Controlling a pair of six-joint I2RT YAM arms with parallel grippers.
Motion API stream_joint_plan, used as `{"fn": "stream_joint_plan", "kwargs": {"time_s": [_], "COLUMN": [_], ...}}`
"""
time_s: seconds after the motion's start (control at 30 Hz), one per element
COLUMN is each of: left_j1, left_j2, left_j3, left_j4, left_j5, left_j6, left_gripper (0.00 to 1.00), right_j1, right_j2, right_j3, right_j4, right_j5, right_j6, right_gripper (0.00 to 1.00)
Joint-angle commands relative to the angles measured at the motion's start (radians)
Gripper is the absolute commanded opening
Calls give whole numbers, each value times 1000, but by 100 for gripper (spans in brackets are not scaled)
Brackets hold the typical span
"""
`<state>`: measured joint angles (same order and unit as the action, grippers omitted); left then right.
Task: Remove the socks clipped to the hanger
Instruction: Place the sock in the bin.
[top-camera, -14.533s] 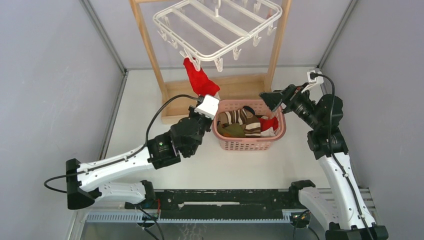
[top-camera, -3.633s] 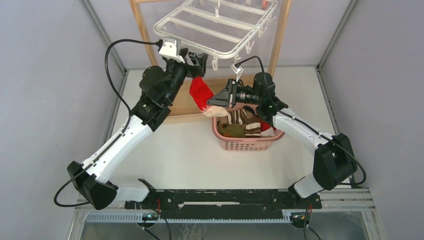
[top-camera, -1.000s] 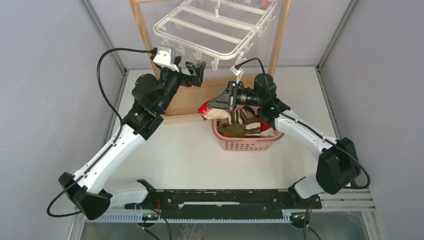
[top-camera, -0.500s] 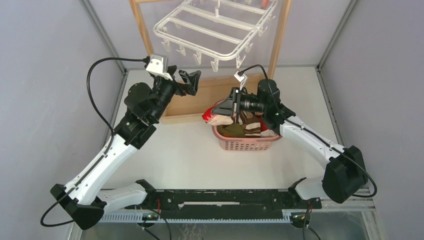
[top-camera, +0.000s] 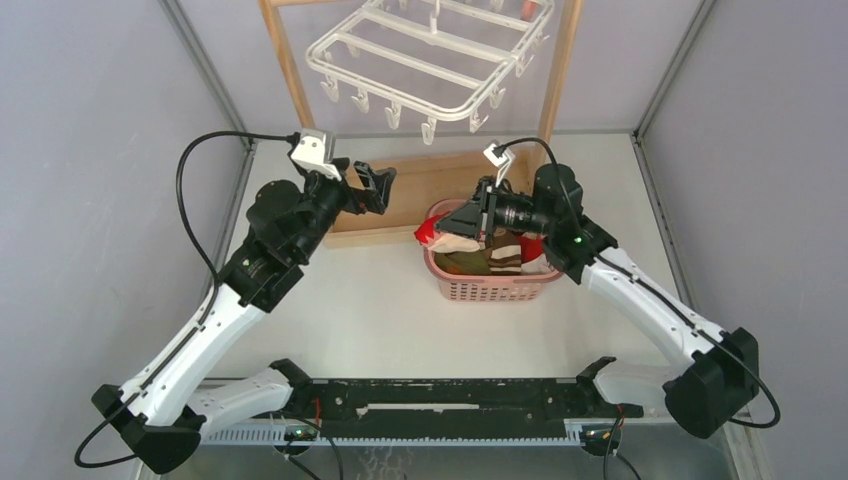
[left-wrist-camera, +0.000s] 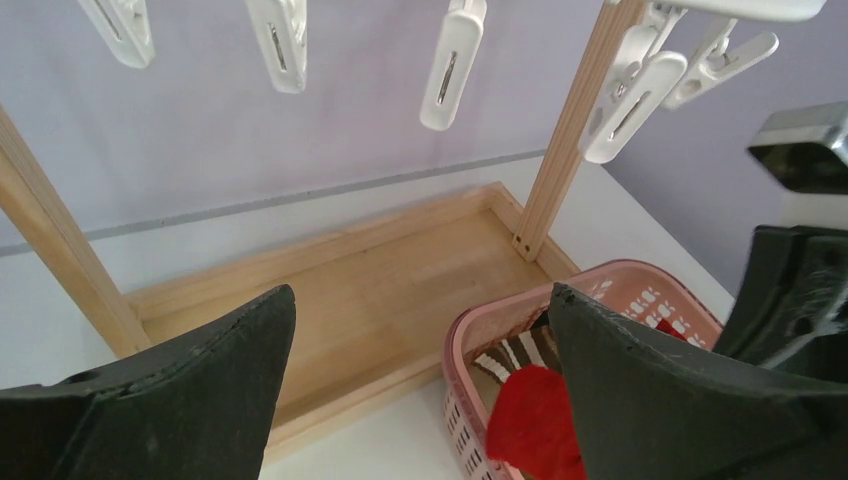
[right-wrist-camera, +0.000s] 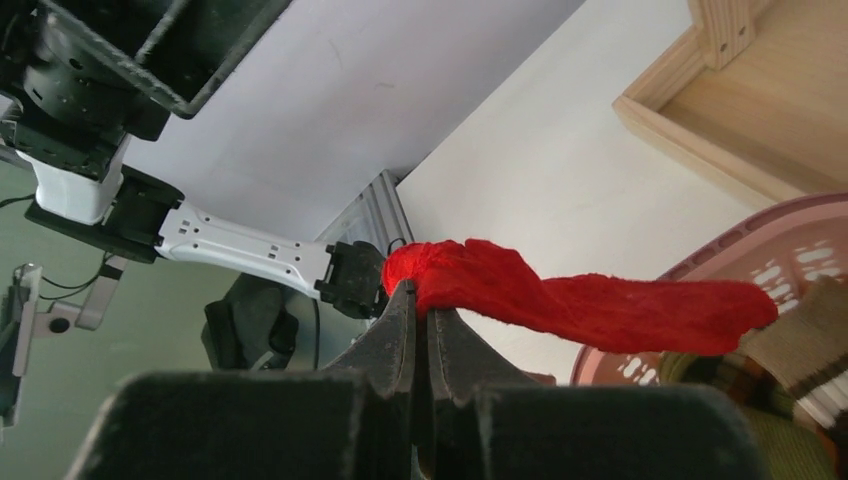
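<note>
Pinching one end of the red sock (right-wrist-camera: 590, 305), the right gripper (right-wrist-camera: 420, 300) has its fingers pressed together on the cloth. The rest of the sock reaches past the fingertips to the rim of the pink basket (top-camera: 482, 293). The left gripper (left-wrist-camera: 420, 295), fingers wide apart, holds nothing below the hanger (top-camera: 400, 62).

White hanger (top-camera: 418, 60) hangs tilted up top, near-side clips all bare. The red sock (right-wrist-camera: 590, 305) is pinched in the right tool (right-wrist-camera: 418, 300) over the basket (top-camera: 490, 290) rim, with striped socks (top-camera: 490, 250) piled inside.
</note>
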<state>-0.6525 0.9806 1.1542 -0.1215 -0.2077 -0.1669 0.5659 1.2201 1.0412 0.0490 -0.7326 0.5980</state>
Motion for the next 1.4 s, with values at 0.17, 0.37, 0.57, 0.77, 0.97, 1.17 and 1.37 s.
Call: {"fn": "stream_joint_plan", "kwargs": {"time_s": [0.17,0.37,0.57,0.77,0.97,1.17,1.37], "left_j1": [-4,-4,-5,-5,-5,-5,-4], "left_j2": [-65,-83,-78,-73,-76,-77,-80], "left_j3": [-36,-42,-45,-43,-42,-38,-35], "left_j4": [-87,-103,-107,-112,-120,-125,-135], "left_j5": [-26,-30,-26,-23,-26,-26,-33], "left_j6": [-40,-42,-48,-52,-51,-49,-49], "left_gripper": [100,100,100,100,100,100,100], "right_j1": [-5,-30,-55,-72,-75,-77,-76], "right_j2": [-125,-176,-214,-236,-250,-272,-287], "right_j3": [23,24,29,51,66,76,93], "right_j4": [-156,-213,-268,-317,-363,-402,-451], "right_j5": [83,106,137,175,247,322,428], "right_j6": [-122,-153,-190,-228,-275,-316,-370], "right_gripper": [0,0,0,0,0,0,0]}}
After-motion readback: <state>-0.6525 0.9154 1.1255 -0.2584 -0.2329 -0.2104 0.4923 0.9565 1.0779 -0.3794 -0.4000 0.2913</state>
